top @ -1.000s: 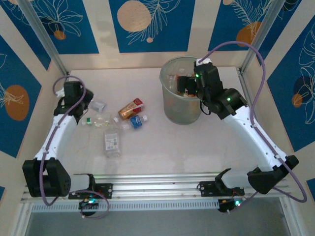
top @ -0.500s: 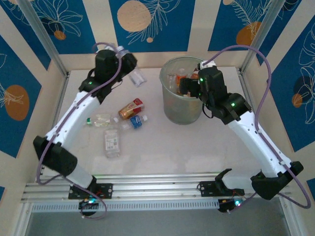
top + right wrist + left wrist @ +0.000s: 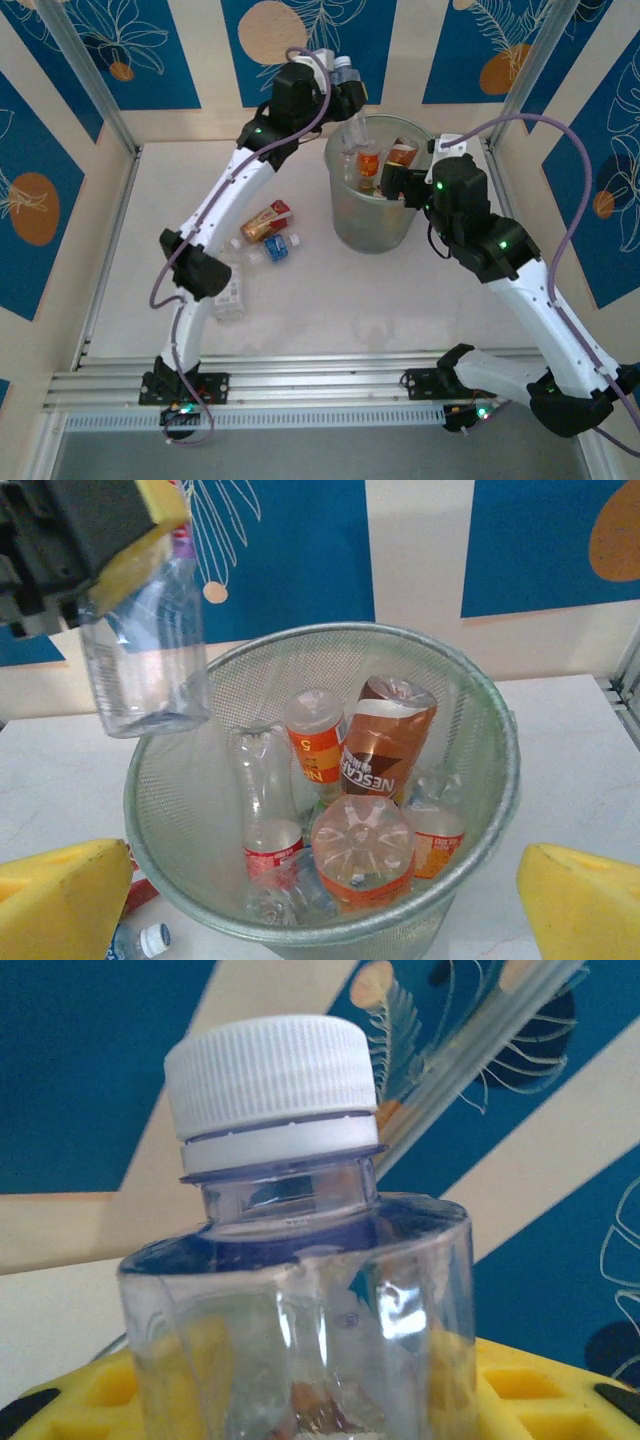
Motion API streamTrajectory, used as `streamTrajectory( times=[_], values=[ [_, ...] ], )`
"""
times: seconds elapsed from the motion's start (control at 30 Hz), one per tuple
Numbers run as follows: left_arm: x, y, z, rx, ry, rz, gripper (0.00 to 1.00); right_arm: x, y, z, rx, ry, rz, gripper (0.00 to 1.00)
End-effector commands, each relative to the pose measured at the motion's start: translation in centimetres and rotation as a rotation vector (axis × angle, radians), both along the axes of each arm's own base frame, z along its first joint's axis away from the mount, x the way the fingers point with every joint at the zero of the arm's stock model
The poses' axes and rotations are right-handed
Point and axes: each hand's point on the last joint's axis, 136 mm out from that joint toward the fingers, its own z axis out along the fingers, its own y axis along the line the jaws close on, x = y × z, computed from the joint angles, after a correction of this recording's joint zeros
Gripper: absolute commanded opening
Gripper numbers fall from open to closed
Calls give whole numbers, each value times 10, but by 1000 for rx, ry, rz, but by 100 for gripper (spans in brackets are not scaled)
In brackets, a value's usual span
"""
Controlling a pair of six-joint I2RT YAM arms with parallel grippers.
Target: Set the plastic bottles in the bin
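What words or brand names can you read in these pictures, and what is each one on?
"NESCAFE": on the amber-brown plastic bottle inside the pale grey-green round bin.
Orange label of the small plastic bottle beside it: too blurred to read.
Red label of the clear plastic bottle in the bin: too small.
Labels of the bottles lying on the white table: too small.

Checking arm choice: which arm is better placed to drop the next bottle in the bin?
Left. The left end effector holds a clear bottle over the bin rim; the right end effector is open, empty, beside the bin.
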Motion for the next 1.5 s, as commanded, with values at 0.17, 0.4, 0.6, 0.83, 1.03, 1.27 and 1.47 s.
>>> streamTrajectory(
  times=[0.17,0.4,0.6,0.83,1.03,1.27,1.47],
  values=[
    [-13,-35,-38,83,20,-163,50,-5,-3,14,44,-66,-10,99],
    [-18,-48,-67,121,81,-193,51,-3,0,11,38,-49,-6,99],
    [-23,-56,-95,173,136,-212,53,-3,1,11,39,-47,-3,99],
    [-24,-53,-105,205,160,-203,66,-1,-2,9,19,-36,-24,99],
    [-25,-44,-95,220,145,-169,82,2,0,5,8,-12,-29,99],
    [-30,-25,-62,235,85,-112,82,3,0,6,7,-17,-30,99],
    [-32,3,-42,276,35,-2,79,7,-3,3,-8,2,-58,99]
  ],
)
